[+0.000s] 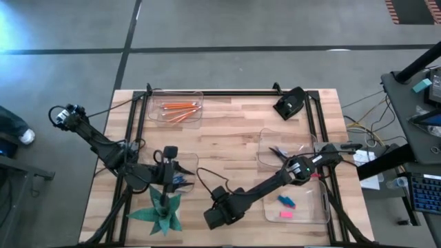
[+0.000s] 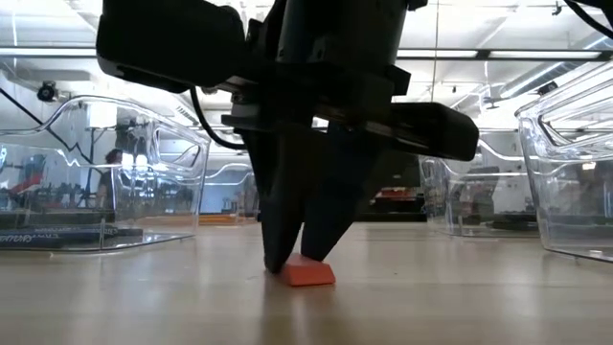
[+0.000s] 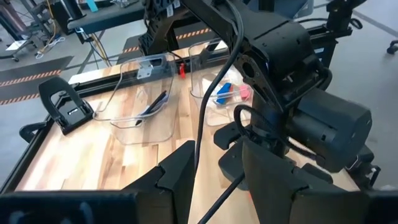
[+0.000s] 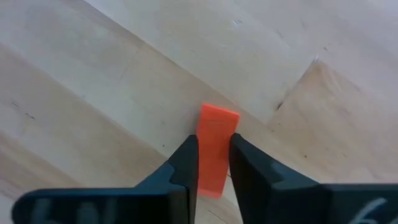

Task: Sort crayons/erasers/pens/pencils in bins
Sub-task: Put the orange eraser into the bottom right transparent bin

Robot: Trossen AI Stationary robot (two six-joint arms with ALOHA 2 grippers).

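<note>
Orange-red and blocky, the eraser sits flat on the bench, and I have the right hand straddling it, one finger along each long side, pads touching or very nearly so. The low view agrees: the fingertips come down to the wood right over the block, which has not left the surface. I read this as the closing stage of a pick, and gripping across the narrow width should stop it twisting on the lift.

Beside me, the left hand hangs over the left-front bin by the green paper star. Its fingers stand partly apart with nothing between them, so I take that arm to be waiting out of the way.

Farther right, the bin at the front corner already carries a blue eraser and a pink eraser, so it is the likely home for the one I am taking. Behind it another bin holds dark pens. At the back left, the far bin keeps the orange pencils. A black stapler-like object rests at the back right, outside every bin.
</note>
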